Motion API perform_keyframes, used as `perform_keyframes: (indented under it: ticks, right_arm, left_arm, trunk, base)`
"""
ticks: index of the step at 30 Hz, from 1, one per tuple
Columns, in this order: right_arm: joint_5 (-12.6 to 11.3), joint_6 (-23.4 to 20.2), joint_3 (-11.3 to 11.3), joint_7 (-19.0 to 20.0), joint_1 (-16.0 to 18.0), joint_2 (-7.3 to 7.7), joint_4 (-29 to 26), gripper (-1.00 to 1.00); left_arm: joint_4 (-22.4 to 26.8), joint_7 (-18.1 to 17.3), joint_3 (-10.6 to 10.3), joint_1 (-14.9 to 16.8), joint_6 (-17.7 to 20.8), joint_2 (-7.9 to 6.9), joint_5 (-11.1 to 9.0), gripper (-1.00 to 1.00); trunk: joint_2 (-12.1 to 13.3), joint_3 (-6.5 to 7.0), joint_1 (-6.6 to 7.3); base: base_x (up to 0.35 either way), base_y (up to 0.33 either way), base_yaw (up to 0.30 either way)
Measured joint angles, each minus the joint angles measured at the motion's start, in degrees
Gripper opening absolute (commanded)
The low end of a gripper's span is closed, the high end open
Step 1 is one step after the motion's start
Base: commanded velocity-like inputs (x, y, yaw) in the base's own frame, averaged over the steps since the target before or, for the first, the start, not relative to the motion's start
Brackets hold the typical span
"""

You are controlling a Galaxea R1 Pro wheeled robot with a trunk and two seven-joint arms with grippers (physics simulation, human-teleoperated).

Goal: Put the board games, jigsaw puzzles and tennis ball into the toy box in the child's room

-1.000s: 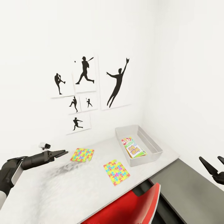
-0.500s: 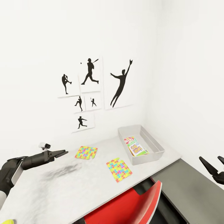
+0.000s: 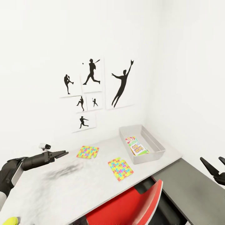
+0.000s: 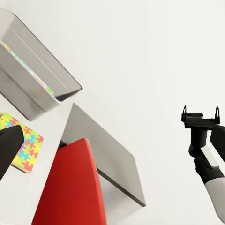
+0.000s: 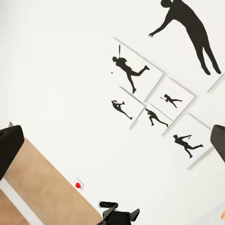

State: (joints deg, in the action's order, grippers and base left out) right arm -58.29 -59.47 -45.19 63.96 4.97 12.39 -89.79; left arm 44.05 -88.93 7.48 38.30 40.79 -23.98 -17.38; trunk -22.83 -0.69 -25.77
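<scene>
Head view: left gripper (image 3: 63, 153) hovers over the table (image 3: 62, 184), jaws wide apart. Right gripper (image 3: 212, 167) at far right, jaws apart. Two puzzles (image 3: 88, 152) (image 3: 120, 168) lie mid-table; toy box (image 3: 155, 147) at the far right holds a board game (image 3: 136, 146). Tennis ball (image 3: 10, 221) near left (half cut off).

Left wrist: toy box (image 4: 33, 89), one puzzle (image 4: 26, 147), red chair (image 4: 70, 187).

Right wrist: wall posters (image 5: 154, 98).

On the pale table (image 3: 62, 187), the grey toy box (image 3: 156, 146) at the far right holds a board game (image 3: 137, 146), two bright jigsaw puzzles (image 3: 88, 152) (image 3: 120, 169) lie flat beside it, well apart, and the yellow-green tennis ball (image 3: 8, 221) sits at the near left edge.
</scene>
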Motion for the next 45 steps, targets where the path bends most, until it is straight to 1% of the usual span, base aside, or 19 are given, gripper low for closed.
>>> perform_keyframes:
  ticks: [7, 27, 45]
  right_arm:
    - [0.0, 0.0, 0.0, 0.0, 0.0, -0.01, 0.0, 1.0]
    - [0.0, 0.0, 0.1, -0.3, 0.0, -0.01, 0.0, 1.0]
    - [0.1, 0.1, 0.5, -0.5, 0.0, -0.01, 0.0, 1.0]
  left_arm:
    - [0.0, 0.0, 0.0, 0.0, 0.0, -0.01, 0.0, 1.0]
    - [0.0, 0.0, 0.0, 0.0, 0.0, -0.01, 0.0, 1.0]
    - [0.0, 0.0, 0.0, 0.0, 0.0, -0.02, 0.0, 1.0]
  trunk:
    - [0.0, 0.0, 0.0]
    - [0.0, 0.0, 0.0]
    - [0.0, 0.0, 0.01]
  base:
    - [-0.143, 0.103, 0.181]
    - [-0.137, 0.093, 0.286]
    - [-0.016, 0.005, 0.29]
